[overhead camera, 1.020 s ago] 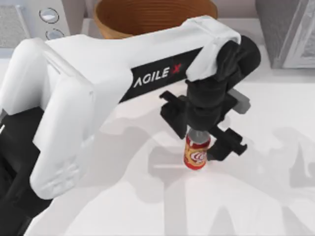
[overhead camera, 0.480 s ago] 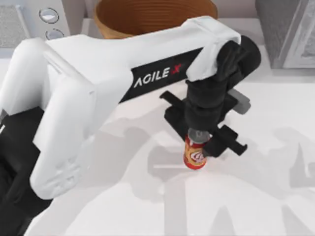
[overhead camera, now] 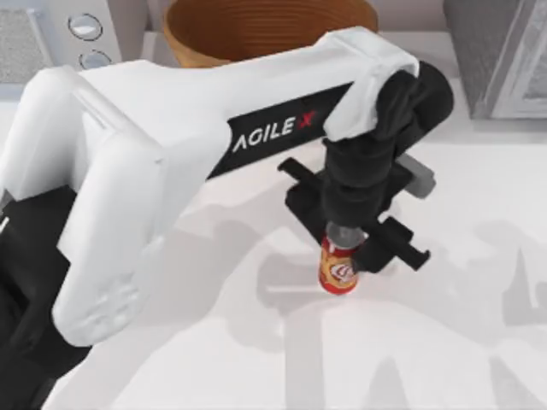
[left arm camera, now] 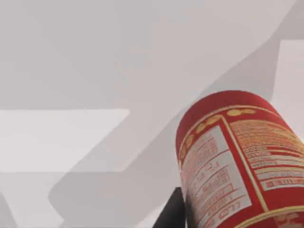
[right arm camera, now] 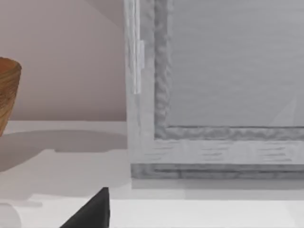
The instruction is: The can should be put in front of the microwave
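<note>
standing upright on the white bench, the can sits near the middle of the top view, a little right of centre, well apart from the microwave at the far left corner. its red and orange side with the white swirl faces the near edge, and its silver top is partly hidden under the black wrist above it. the left pincer comes straight down over the can, its two black fingers closed against the can's upper part, one on the far-left side and one on the near-right side, so the can is gripped between them. the can's base looks to meet the bench, though i cannot tell for sure whether it is touching. in the left wrist view the can is close up, its red wall with a white printed label panel and gold trim, and a dark finger lies beside it. a brown woven basket stands at the far edge, between the microwave and a darker grey speckled box at the far right corner. the right wrist view looks at that grey box and at the basket's edge, with one dark finger tip low in the frame; i cannot tell how far the right pincer is open.
</note>
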Robot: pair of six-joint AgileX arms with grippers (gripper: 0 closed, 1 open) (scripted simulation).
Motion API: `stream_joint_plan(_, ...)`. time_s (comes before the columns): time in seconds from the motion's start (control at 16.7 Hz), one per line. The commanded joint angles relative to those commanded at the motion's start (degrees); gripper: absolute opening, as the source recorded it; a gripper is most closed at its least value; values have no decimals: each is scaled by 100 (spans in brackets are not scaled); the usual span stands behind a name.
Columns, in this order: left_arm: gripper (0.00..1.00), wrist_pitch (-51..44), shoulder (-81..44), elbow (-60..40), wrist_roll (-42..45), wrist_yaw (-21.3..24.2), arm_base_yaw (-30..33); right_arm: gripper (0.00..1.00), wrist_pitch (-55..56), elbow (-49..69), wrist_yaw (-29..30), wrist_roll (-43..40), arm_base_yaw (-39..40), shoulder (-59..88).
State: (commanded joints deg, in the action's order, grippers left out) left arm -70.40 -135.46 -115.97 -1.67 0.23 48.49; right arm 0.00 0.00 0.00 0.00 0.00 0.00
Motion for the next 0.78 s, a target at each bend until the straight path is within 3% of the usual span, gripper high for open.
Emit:
stream_joint_plan(0.42, 0, -845, 32, -811, -6, 0, 4, 100, 0, 0, 0, 0, 0, 0)
stream_joint_plan(0.78, 0, -841, 34, -791, 23, -3, -78, 100, 0, 0, 0, 0, 0, 0)
